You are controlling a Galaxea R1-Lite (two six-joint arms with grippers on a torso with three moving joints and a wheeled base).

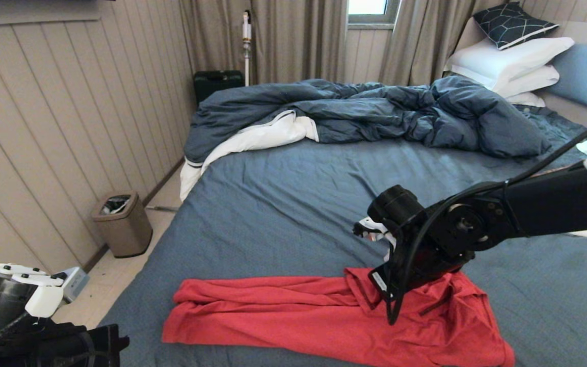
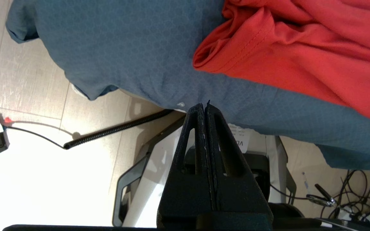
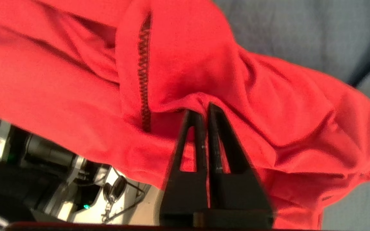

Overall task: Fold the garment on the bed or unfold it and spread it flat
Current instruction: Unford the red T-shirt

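A red T-shirt [image 1: 293, 311] lies bunched at the bed's [image 1: 283, 204] six o'clock edge. The right gripper [image 3: 204, 110] pinches a fold, ready to lift. The left gripper [image 2: 204, 107], fingers together, idles at eight o'clock.

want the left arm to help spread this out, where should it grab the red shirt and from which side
Probably the rolled hem corner of the red T-shirt nearest the bed's foot edge, approached from that edge. There the fabric bunches into a raised fold that fingers could pinch. The left gripper is shut beside it; the right gripper is shut on the shirt's far end.
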